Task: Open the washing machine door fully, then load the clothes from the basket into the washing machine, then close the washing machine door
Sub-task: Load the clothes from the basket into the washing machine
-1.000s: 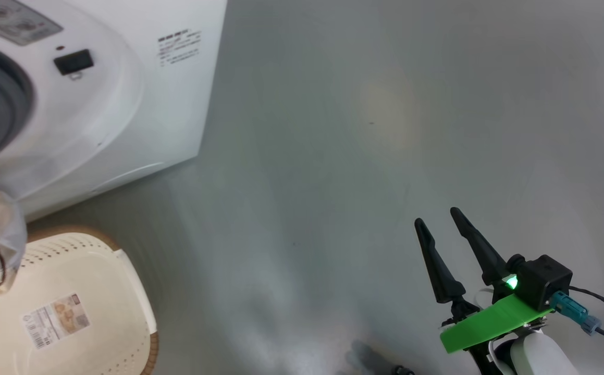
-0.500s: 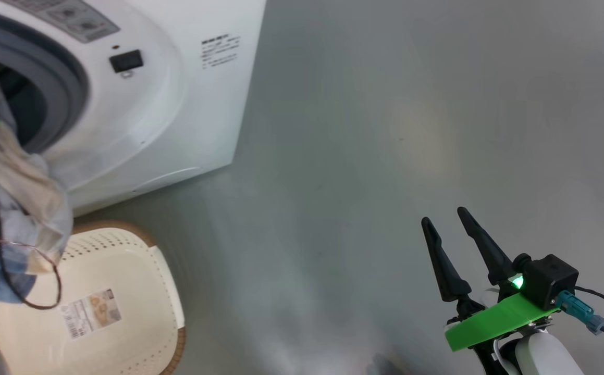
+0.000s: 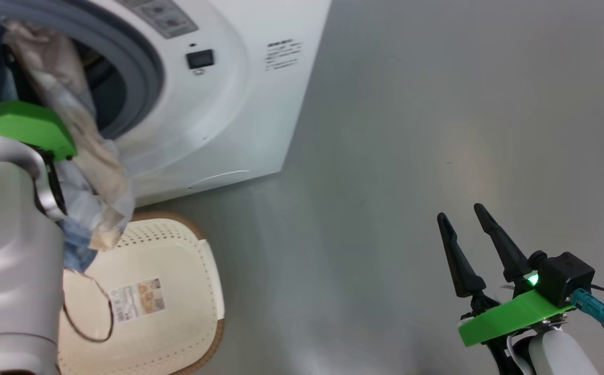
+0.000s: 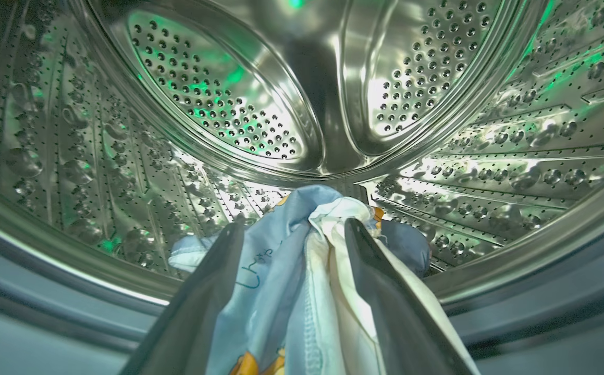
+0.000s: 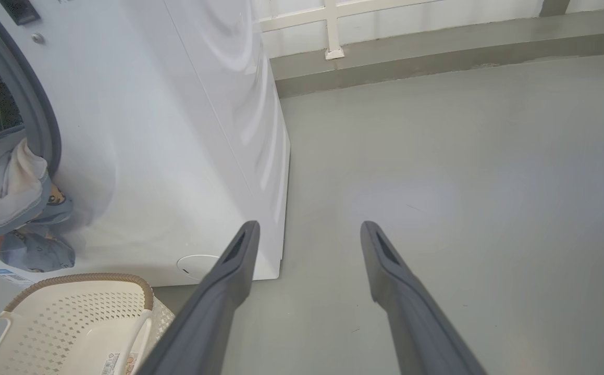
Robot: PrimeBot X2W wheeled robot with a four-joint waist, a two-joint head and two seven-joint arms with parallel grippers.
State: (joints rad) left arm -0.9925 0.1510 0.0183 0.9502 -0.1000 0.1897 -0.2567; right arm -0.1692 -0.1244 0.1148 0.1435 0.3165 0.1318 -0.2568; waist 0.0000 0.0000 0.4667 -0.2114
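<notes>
The washing machine (image 3: 229, 120) stands white at the upper left, its opening ringed by a grey seal; the washing machine door is out of view. My left gripper (image 4: 294, 229) reaches into the steel drum (image 4: 302, 78), fingers spread wide apart. The clothes (image 4: 302, 281), light blue and white, lie between and over those fingers. They spill out over the seal and hang down the front (image 3: 90, 172) (image 5: 10, 208) above the basket (image 3: 176, 312) (image 5: 72, 312). My right gripper (image 3: 468, 224) (image 5: 307, 229) is open over bare floor, holding nothing.
My pale left forearm (image 3: 4, 260) with its green mount covers the lower left. A thin cable loop (image 3: 90, 312) dangles over the basket. Grey floor (image 3: 411, 130) stretches right of the machine to a low ledge (image 5: 437, 47). A round cover (image 5: 197, 265) sits low on the machine.
The head camera has swung left, bringing the machine's opening, the left arm and more of the basket into view. The right gripper holds its pose, still open.
</notes>
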